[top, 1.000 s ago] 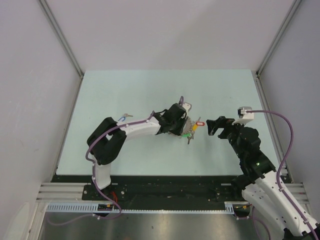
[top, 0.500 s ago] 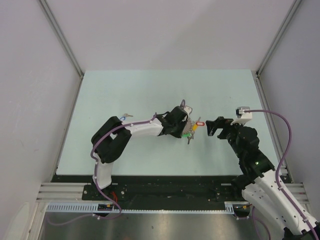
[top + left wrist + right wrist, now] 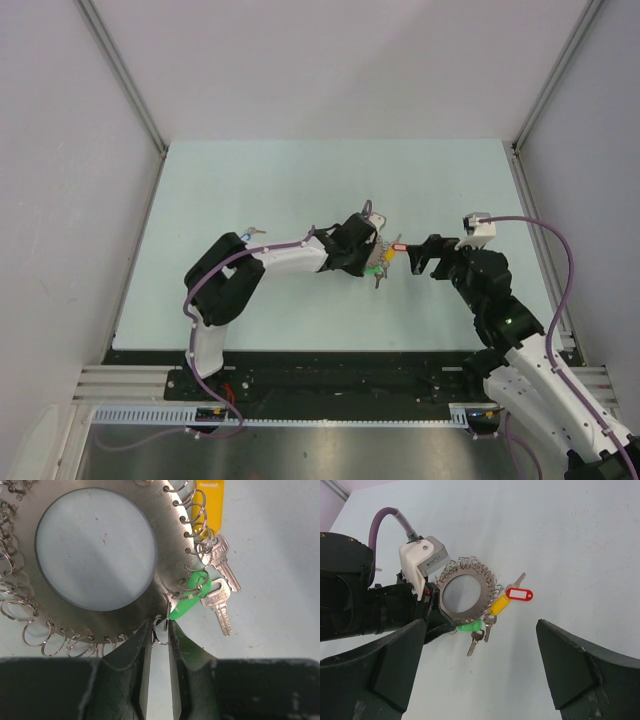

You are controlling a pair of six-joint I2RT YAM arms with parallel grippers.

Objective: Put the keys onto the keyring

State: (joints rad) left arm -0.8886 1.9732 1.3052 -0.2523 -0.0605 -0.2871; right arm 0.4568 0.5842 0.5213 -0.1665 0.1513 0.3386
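The keyring is a flat metal disc with a large round hole. Its rim is drilled and hung with many small wire loops. It sits near the middle of the table, between the two arms.

The left hand is at the near rim of the disc. Its fingers are drawn almost together, and one small wire loop is pinched in the narrow gap between them.

The right hand hangs just beside the disc on the far side from the left hand. It is spread wide and holds nothing.

Three tagged keys hang from the disc. Their tags are the yellow tag, the green tag and the red tag.

One of the loose keys, with a blue tag, lies well apart from the disc, by the elbow of the left arm.

**Handling, as judged**
- The disc appears stiff, thin and smooth, and heavier than any single key. It is likely to pivot or slip in a narrow pinch.
- The wire loops look springy and small, and opening one calls for fine force.
- The hung keys swing freely and give no firm hold.

**Where to grip**
- The disc is best taken across its flat band, in a stretch free of hung keys.
- A loose key is light and lies flat. The plastic tag or the head of the key offers the thicker edge to take.
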